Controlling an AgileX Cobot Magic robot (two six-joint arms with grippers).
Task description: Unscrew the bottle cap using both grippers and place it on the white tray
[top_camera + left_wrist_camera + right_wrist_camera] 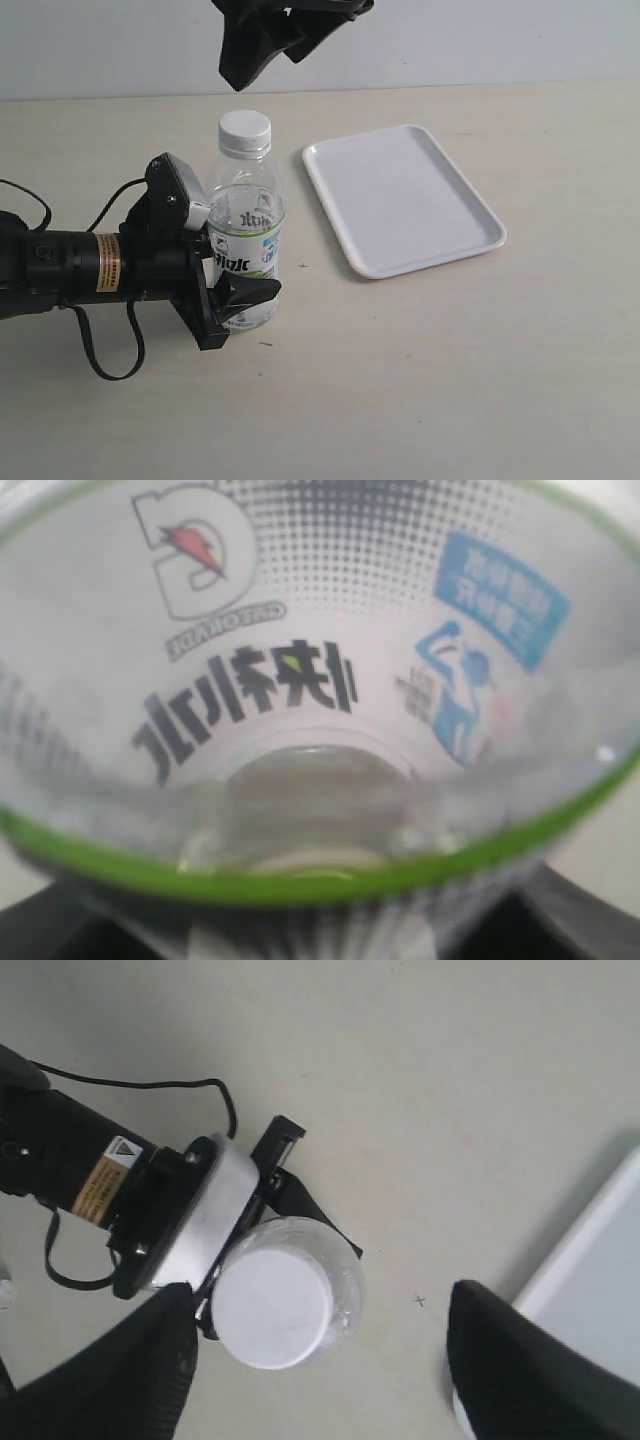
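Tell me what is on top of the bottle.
A white cap sits on the bottle. The open right gripper hangs above it, not touching. The cap covers the bottle's mouth, so that cannot be seen.

Likely a robot lab: bare beige tabletop (pixel 450 380), plain wall (pixel 500 40), cabled arm (pixel 60 265).

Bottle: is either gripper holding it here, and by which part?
The left gripper holds the bottle, with its jaws closed on the lower, labelled body. The right gripper is open above the bottle cap and holds nothing.
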